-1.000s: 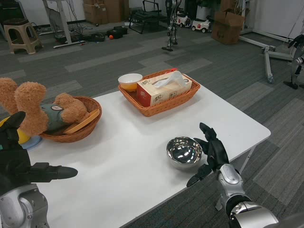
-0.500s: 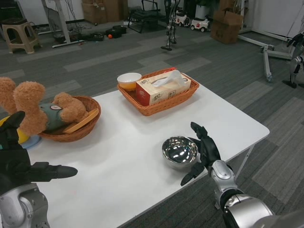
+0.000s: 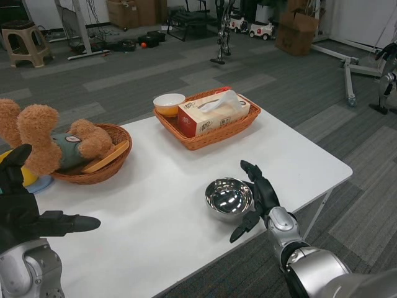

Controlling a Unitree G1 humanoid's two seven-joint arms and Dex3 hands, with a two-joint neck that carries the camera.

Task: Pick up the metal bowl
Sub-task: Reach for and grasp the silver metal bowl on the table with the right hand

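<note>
The shiny metal bowl [image 3: 228, 198] stands upright on the white table [image 3: 167, 205], close to its front right edge. My right hand [image 3: 258, 198] is right beside the bowl on its right, fingers spread around the rim; whether they touch it I cannot tell. Nothing is gripped by that hand. My left hand [image 3: 25, 214] waits low at the left edge of the head view, above the table's left corner, fingers apart and empty.
A wicker basket [image 3: 208, 134] with a tissue box [image 3: 213, 112] sits at the back of the table, a small yellow-and-white bowl [image 3: 169, 105] beside it. A round basket [image 3: 99, 167] holding a teddy bear [image 3: 46, 138] stands at the left. Chairs and boxes stand far behind.
My right hand has moved left and closer to the bowl. The bowl now lies a little further left on the table. The left hand has stayed in place.
</note>
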